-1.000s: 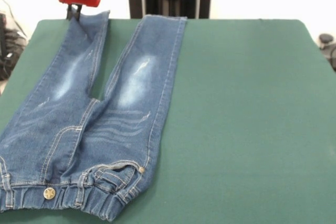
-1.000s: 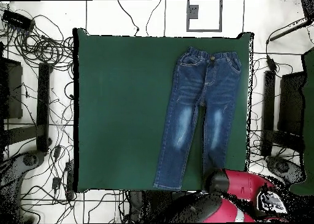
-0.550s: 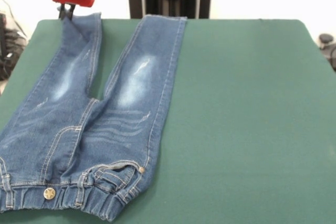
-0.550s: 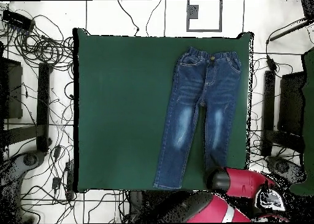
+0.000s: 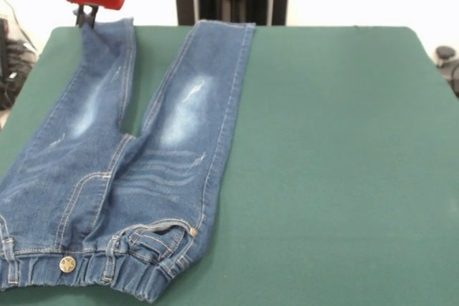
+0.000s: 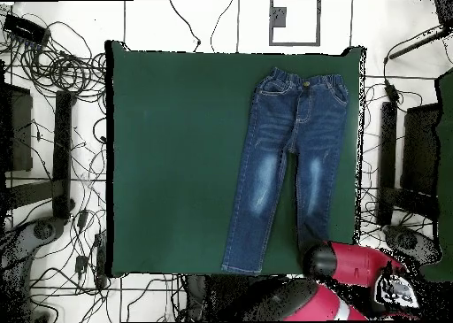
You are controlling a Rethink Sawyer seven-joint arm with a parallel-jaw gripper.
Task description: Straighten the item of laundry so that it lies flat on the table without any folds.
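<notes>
Dragged a little further outward, the jeans [image 5: 122,155] leg hem stays gripped by the hand [image 5: 84,18] at the green bench [image 5: 330,163] edge.

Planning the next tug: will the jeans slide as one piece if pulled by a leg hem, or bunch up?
The jeans look soft and floppy, so probably stretching before sliding. The felt-like table likely drags. The gathered waistband seems bulkiest and may lag.
</notes>
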